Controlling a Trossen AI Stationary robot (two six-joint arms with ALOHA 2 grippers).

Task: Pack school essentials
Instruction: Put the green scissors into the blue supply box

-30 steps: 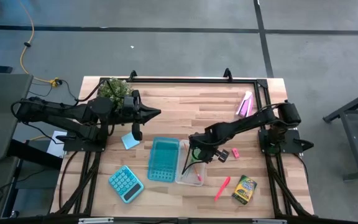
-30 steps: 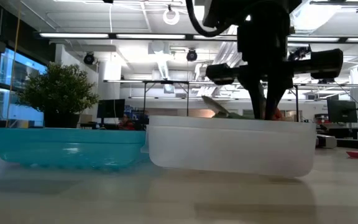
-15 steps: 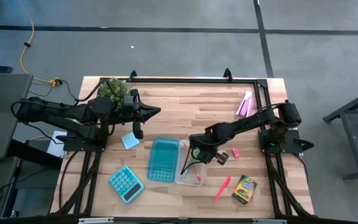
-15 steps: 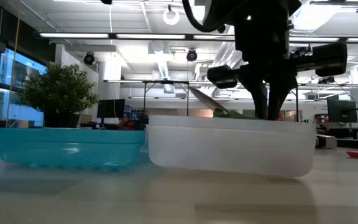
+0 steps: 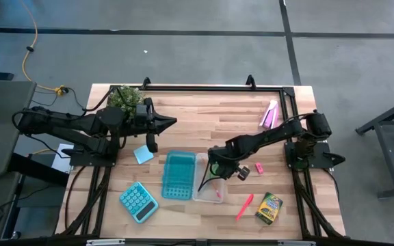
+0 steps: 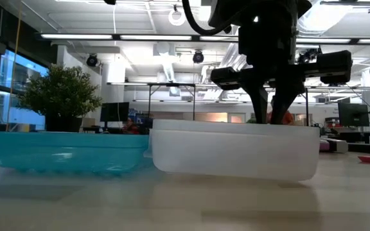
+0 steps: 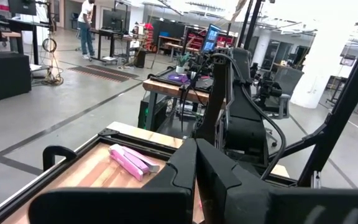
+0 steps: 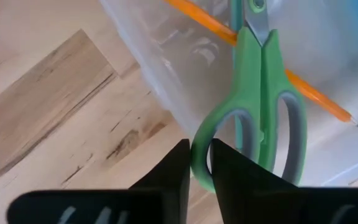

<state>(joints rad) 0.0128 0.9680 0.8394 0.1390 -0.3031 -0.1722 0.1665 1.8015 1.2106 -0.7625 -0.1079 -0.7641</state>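
Observation:
In the right wrist view, the green-handled scissors point(image 8: 261, 118) lie with handles over the rim of the clear bin point(image 8: 166, 74) and blades inside it, across an orange pencil point(image 8: 306, 93). My right gripper point(image 5: 218, 169) stands over the clear bin point(image 5: 207, 183) and is opening to let go of the scissors. The pink marker point(image 5: 244, 207), crayon box point(image 5: 269, 208) and pink eraser point(image 5: 258, 167) lie on the table to the bin's right. The light-blue note pad point(image 5: 143, 154) lies left of the teal tray point(image 5: 179, 175). My left gripper point(image 5: 172, 124) waits shut, above the table near the plant. My right gripper's two fingers are parting around the outer rim of one scissor handle loop point(image 8: 197, 163), coming from above and pointing down. The handle end sits at the bin's rim and the blades slant down into the bin.
A teal calculator point(image 5: 138, 201) lies near the table's near left corner. A pink-and-purple tube point(image 5: 270, 114) rests by the far right frame. A potted plant point(image 5: 125, 98) stands at the far left. Bare wood lies between the plant and the tube.
My right gripper has kept its height over the clear bin, and has begun to open around the scissors. The scissor blades, which stuck up slanting above the bin's rim in the low view, have dropped below the rim into the bin.

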